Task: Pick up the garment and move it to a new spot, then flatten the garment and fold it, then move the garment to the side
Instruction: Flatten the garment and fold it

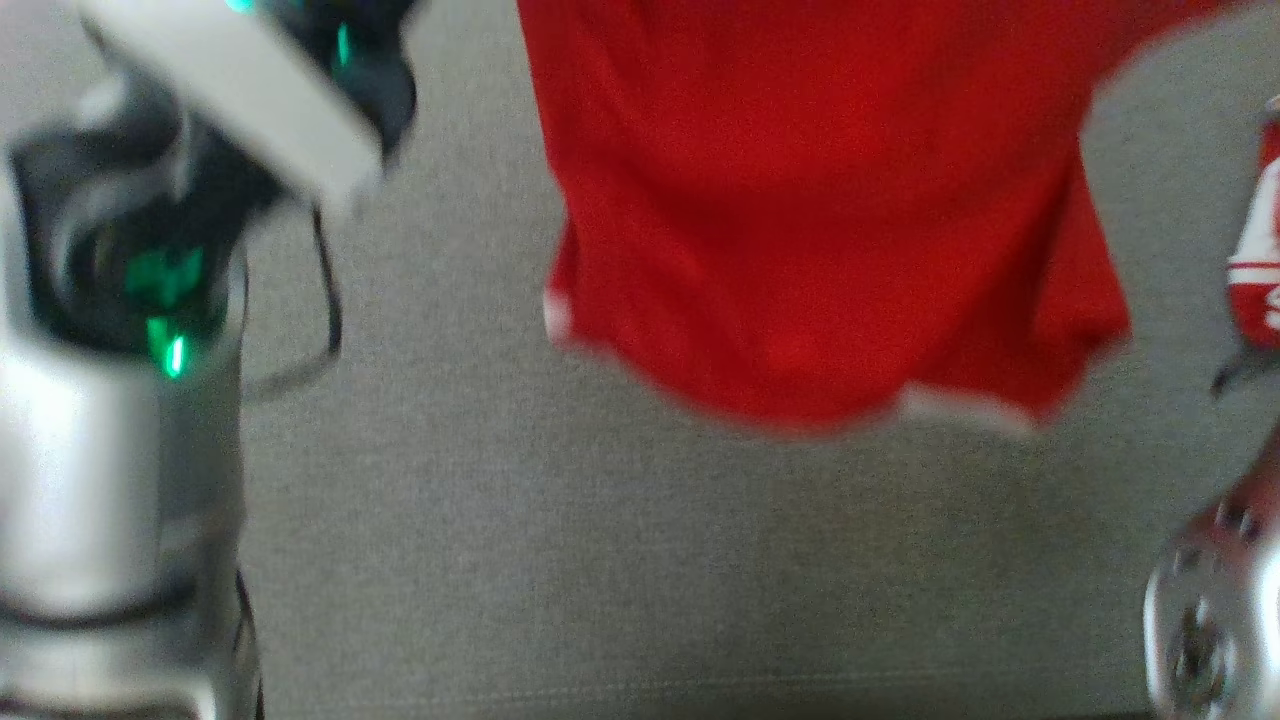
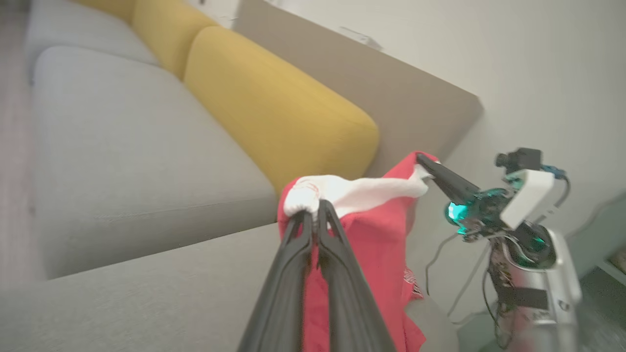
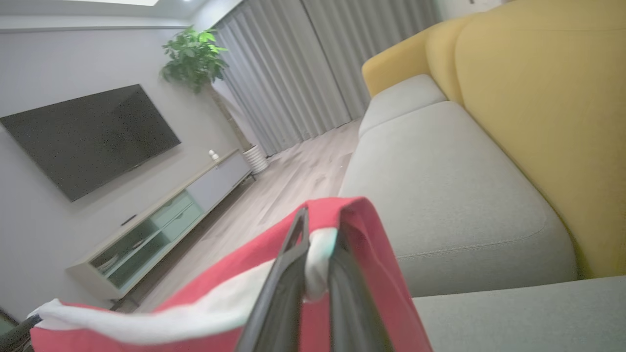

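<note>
Over the sofa seat (image 1: 600, 560), left gripper (image 2: 315, 208) and right gripper (image 3: 320, 230) pinch the garment (image 1: 820, 200) by its white edge, hem hanging free

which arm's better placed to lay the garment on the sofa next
Left, marginally: left gripper and right gripper both pinch the garment trim, but the left looks along the open grey seat.
</note>
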Tool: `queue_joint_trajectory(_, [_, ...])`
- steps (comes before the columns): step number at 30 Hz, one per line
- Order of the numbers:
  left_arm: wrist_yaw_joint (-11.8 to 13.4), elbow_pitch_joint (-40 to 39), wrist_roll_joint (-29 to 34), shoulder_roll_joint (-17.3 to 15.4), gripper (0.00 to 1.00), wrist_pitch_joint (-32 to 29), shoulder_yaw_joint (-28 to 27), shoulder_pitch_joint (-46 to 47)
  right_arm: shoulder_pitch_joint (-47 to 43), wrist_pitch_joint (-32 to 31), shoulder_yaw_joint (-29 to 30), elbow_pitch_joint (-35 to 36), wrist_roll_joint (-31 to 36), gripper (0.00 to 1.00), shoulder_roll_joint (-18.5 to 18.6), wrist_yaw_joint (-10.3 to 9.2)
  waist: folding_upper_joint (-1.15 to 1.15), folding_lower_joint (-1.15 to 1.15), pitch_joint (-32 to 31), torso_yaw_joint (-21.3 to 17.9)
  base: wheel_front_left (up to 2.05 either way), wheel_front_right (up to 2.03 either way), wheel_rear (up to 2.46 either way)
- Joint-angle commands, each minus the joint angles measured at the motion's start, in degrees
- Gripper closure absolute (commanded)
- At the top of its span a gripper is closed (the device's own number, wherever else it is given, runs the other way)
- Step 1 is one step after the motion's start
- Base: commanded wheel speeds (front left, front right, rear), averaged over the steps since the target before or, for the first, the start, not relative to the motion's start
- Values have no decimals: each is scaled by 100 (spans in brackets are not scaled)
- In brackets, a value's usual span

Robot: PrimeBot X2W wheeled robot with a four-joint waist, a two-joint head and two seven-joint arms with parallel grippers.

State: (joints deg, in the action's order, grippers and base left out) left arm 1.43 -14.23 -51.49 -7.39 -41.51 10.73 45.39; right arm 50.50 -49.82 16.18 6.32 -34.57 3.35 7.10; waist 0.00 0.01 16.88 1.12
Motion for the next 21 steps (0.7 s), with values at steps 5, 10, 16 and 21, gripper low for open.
queue_joint_trajectory(5, [-172, 2091, 888, 93, 100, 1351, -220, 1933, 2077, 1551, 190, -1732, 968, 100, -46, 39, 0, -1, 1045, 309, 0, 0, 0])
queue_joint_trajectory(10, [-522, 3296, 1282, 241, 100, 2635, -131, 2857, 3014, 2750, 191, -2686, 1379, 100, -46, 39, 0, -1, 1534, 377, 0, 0, 0])
queue_joint_trajectory(16, [-841, 4703, 1720, 290, 100, 4131, 439, 2777, 2390, 3829, -457, -3310, 1049, 100, -46, 39, 0, -1, 1585, 365, 0, 0, 0])
queue_joint_trajectory(21, [-888, 4585, 1472, 218, 100, 4774, 1151, 1500, 384, 3873, -889, -2734, 617, 100, -46, 39, 0, -1, 1302, 236, 0, 0, 0])
